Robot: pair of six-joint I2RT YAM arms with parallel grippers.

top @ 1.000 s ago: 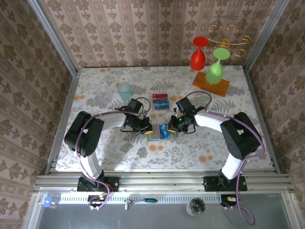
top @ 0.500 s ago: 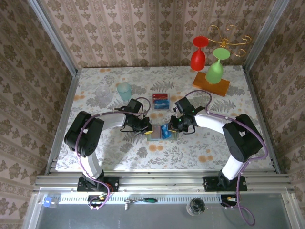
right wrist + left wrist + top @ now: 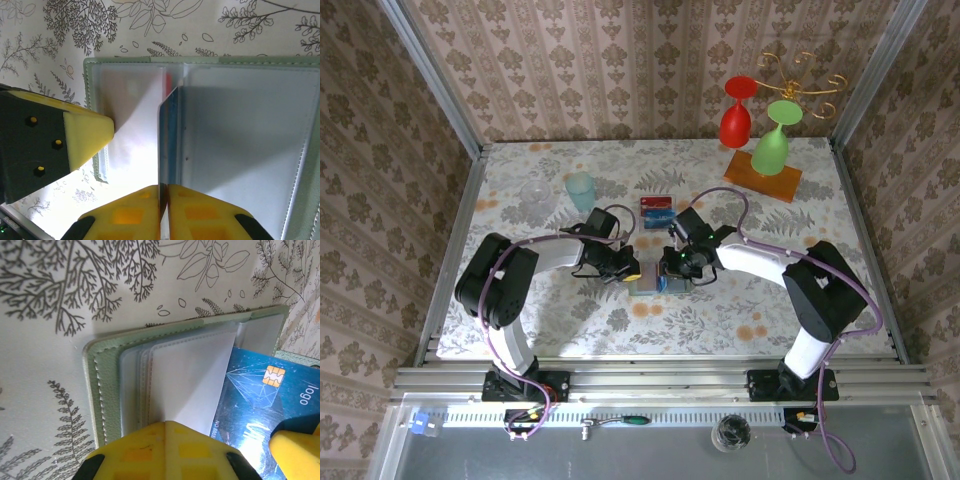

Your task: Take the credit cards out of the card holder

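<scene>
Both arms reach inward, left end effector (image 3: 630, 269) facing right end effector (image 3: 665, 268).

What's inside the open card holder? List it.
Clear sleeves fill the card holder. A blue card sticks out, pinched on edge by the right gripper. A red sliver peeks behind; anything deeper is covered.

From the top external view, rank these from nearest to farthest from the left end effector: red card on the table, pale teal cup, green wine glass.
From the left end effector:
1. Red card, just beyond it, mid-table.
2. Pale teal cup, far left.
3. Green wine glass, far right corner.
</scene>
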